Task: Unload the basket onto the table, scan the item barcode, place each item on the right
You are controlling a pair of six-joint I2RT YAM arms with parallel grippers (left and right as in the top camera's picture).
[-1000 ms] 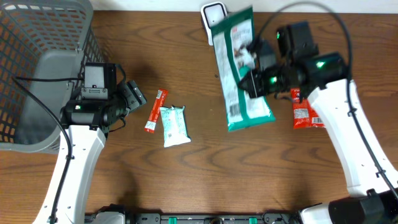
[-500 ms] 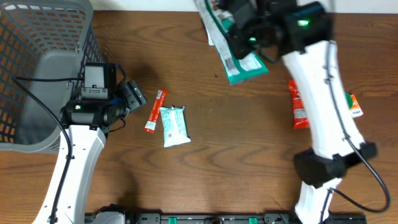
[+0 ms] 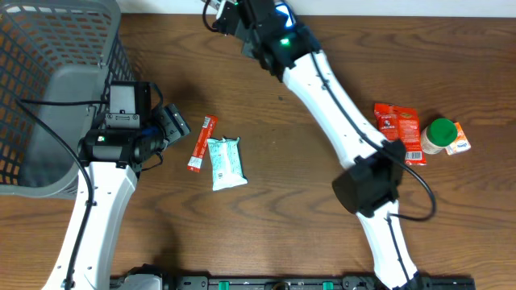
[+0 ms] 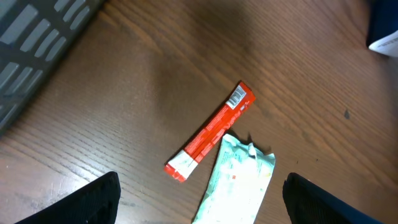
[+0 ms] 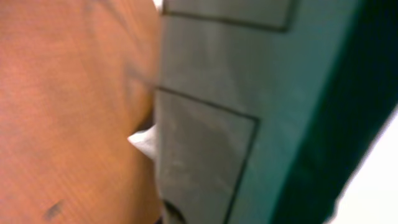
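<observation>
White shells over black joints; left arm (image 3: 103, 193) at eight o'clock, right arm (image 3: 332, 98) at two, each with a black cable, the right with a green light

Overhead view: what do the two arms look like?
Both arms have white links and black joints. The left arm carries a black wrist block and a looping black cable. The right arm has a green light near its wrist and a black cable at its elbow.

Basket (image 3: 56, 89) blocks left; bare wood between pouch (image 3: 226, 163), right arm (image 3: 339, 105).
</observation>
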